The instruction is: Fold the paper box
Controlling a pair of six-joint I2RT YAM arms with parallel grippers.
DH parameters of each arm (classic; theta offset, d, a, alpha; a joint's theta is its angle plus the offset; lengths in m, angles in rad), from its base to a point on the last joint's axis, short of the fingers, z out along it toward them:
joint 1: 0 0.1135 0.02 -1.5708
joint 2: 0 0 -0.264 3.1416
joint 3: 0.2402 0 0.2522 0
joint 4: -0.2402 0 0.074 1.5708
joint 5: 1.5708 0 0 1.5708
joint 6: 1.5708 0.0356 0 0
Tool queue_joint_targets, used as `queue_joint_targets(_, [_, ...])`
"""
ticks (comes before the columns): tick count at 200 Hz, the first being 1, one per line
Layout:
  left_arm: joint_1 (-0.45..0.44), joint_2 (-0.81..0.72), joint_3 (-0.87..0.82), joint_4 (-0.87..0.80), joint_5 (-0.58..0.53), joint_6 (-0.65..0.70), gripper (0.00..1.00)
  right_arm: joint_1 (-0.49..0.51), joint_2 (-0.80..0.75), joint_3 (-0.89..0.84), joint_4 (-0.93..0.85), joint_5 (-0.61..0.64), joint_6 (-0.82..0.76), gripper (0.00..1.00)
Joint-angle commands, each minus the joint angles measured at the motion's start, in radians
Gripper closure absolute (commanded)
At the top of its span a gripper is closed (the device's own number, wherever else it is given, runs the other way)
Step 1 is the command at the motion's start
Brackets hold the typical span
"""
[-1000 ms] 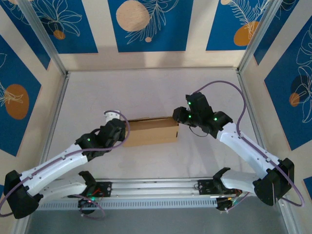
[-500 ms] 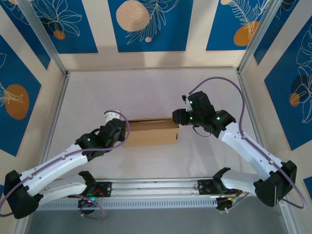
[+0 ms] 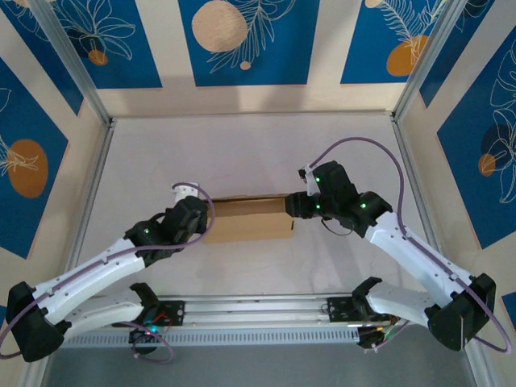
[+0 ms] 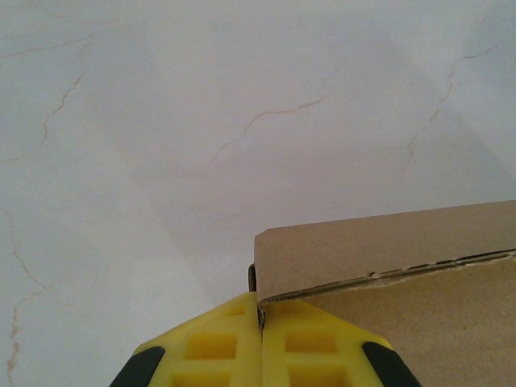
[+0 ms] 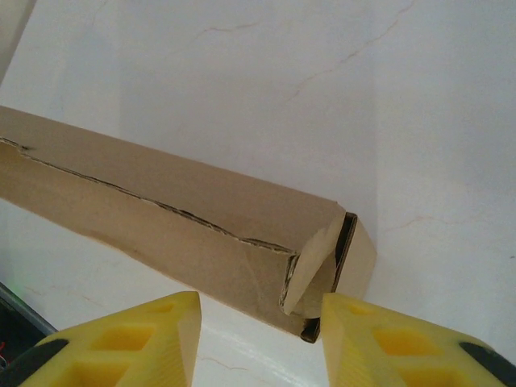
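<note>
Right gripper [image 3: 292, 205] nearer the robot's base than a second ago, now at right end of box [image 3: 246, 219]. Box and left gripper [image 3: 200, 213] unmoved. Box lies mid-table [image 3: 242, 153], long side running left to right, assembled and narrow. Right wrist view: yellow fingers [image 5: 121, 339] apart, jaws open, box end in gap between them, end flap bulging loose. Left wrist view: fingers [image 4: 210, 347] pressed together, closed, tips at box's left corner. Cannot tell whether cardboard is pinched.
</note>
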Motion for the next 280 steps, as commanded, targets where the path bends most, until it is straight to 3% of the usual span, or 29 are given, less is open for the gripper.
queue_joint_targets(1, [-0.009,0.002,-0.025,-0.090,0.018,0.018,1.00,0.007,0.010,-0.026,0.005,0.030,-0.010,0.61])
queue_joint_targets(79, [-0.009,0.006,-0.028,-0.087,0.014,0.023,1.00,-0.013,0.048,0.001,0.002,0.073,-0.008,0.89])
queue_joint_targets(133, [-0.008,0.006,-0.029,-0.090,0.011,0.024,1.00,-0.051,0.033,0.010,-0.010,0.047,0.010,1.00])
queue_joint_targets(158, [-0.009,0.004,-0.026,-0.098,0.005,0.029,1.00,-0.059,0.033,0.034,-0.034,0.048,-0.011,1.00])
queue_joint_targets(190, [-0.008,0.012,-0.023,-0.105,0.002,0.028,1.00,-0.059,0.037,0.064,-0.071,0.069,-0.043,0.84])
queue_joint_targets(219, [-0.009,0.017,-0.016,-0.107,0.000,0.028,1.00,-0.059,0.040,0.079,-0.091,0.077,-0.060,0.77])
queue_joint_targets(250, [-0.009,0.023,-0.011,-0.107,0.002,0.027,1.00,-0.065,0.049,0.074,-0.092,0.084,-0.069,0.79])
queue_joint_targets(280, [-0.010,0.020,-0.012,-0.108,0.006,0.027,1.00,-0.071,0.066,0.049,-0.071,0.060,-0.063,0.90])
